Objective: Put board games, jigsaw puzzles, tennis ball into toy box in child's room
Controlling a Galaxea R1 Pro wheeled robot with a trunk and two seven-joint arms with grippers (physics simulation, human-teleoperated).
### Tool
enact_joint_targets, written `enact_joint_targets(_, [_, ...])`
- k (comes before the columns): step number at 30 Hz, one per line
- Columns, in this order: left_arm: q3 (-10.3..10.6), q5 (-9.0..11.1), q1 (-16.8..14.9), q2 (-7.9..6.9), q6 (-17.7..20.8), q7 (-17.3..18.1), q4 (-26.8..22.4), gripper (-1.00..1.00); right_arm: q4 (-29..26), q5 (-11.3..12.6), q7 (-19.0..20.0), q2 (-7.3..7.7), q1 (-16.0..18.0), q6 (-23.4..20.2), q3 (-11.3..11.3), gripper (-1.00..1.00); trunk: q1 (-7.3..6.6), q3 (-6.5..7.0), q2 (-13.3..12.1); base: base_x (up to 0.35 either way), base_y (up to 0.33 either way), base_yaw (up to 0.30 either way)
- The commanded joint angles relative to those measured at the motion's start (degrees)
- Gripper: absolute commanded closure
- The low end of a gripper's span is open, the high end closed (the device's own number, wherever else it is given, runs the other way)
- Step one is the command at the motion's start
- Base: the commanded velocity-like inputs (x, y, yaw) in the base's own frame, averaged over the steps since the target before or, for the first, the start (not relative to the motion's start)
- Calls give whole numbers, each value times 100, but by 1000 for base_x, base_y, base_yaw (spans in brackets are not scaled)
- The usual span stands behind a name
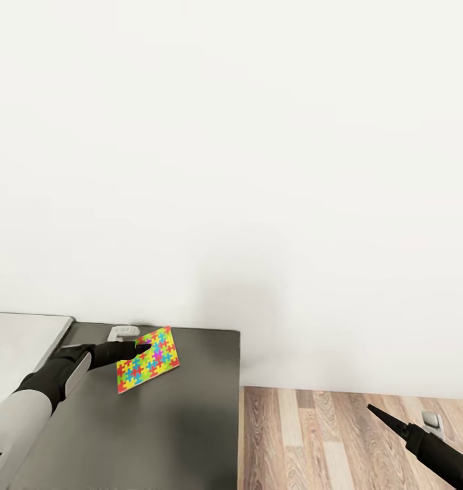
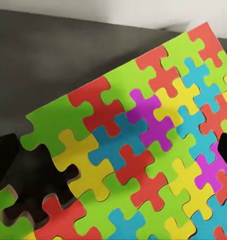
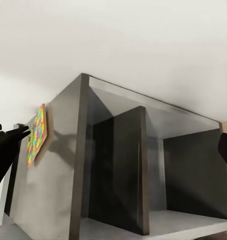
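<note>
A jigsaw puzzle [image 1: 149,359], a flat board of bright interlocking pieces, hangs tilted just above the dark-grey cabinet top [image 1: 156,422] of the table. My left gripper [image 1: 140,350] is open over it. In the left wrist view the jigsaw puzzle [image 2: 143,150] is very close, with one piece-shaped gap at a corner. Seen from the right wrist, the jigsaw puzzle [image 3: 37,134] stands clear of the cabinet and casts a shadow on it. My right gripper [image 1: 375,411] hangs over the wood floor, open and holding nothing. The toy box, board games, tennis ball and bed are out of view.
The pale speckled table top [image 1: 20,340] adjoins the cabinet on the left. A small white object [image 1: 124,333] sits on the cabinet by the white wall. Open cabinet shelves [image 3: 158,170] face the plank floor [image 1: 313,435], where a small grey item [image 1: 430,420] lies.
</note>
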State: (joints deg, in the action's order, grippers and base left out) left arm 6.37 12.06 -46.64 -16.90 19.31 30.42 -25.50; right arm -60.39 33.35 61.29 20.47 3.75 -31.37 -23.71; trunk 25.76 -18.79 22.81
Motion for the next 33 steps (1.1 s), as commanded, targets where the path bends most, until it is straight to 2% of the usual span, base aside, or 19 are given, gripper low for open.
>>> enact_joint_targets(1, [30,57,-3,-6,49,-3,-8,-100,0,31,5,1,3,-45,-2,-100,3,-10,10,-97,-101,0])
enact_joint_targets(33, [31,51,-3,-6,29,-1,-8,-100,-7,32,5,1,3,-45,-10,-100,3,-10,10,-171,-18,0])
